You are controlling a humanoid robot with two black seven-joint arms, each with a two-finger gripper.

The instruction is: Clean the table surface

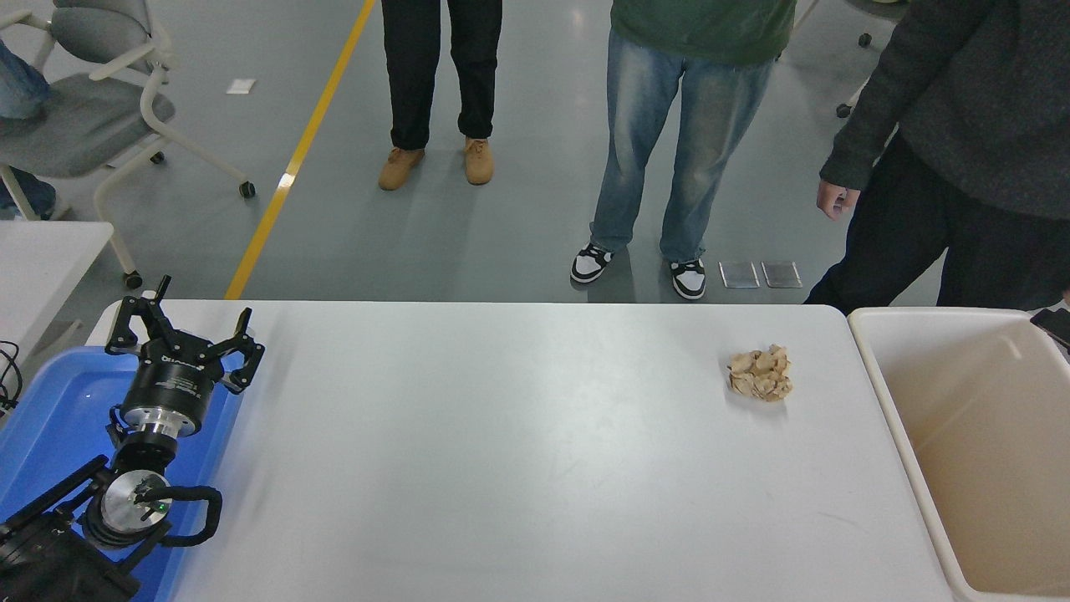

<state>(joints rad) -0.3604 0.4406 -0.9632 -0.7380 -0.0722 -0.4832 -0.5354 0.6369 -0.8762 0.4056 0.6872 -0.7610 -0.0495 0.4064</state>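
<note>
The table surface is a wide white tabletop across the middle of the head view. A crumpled ball of brown paper lies on it at the far right. My left gripper is parked at the lower left over a blue tray, open and empty. Of my right gripper only a small black tip shows at the right edge, above the bin and well to the right of the paper ball.
A beige plastic bin stands against the table's right end. Three people stand on the far side; one in dark clothes is close to the bin's far corner. A smaller white table and an office chair are at the left.
</note>
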